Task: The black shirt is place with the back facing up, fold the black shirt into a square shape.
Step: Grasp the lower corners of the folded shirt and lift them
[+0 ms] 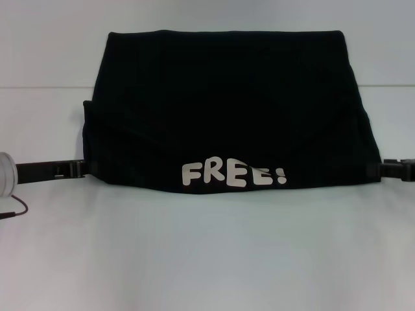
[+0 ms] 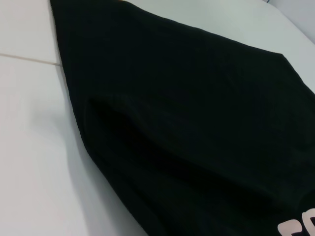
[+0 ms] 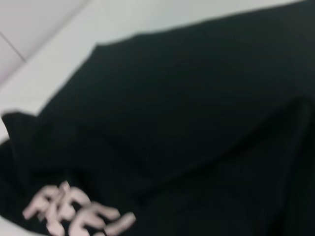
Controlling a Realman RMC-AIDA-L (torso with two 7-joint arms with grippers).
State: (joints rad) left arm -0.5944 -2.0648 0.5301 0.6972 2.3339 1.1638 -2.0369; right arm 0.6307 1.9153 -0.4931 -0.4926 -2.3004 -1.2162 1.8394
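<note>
Near hem of black shirt [image 1: 227, 116] w/ "FREE!" print [image 1: 233, 175] spans L–R between left gripper [image 1: 81, 170] and right gripper [image 1: 388, 170], one at each end; finger state can't tell.

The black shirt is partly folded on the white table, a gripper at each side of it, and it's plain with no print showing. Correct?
Not quite. The black shirt is not plain: the head view shows pale lettering reading "FREE!" along its near edge. The rest holds: it lies partly folded on the white table, with the left gripper and right gripper at its sides.
</note>
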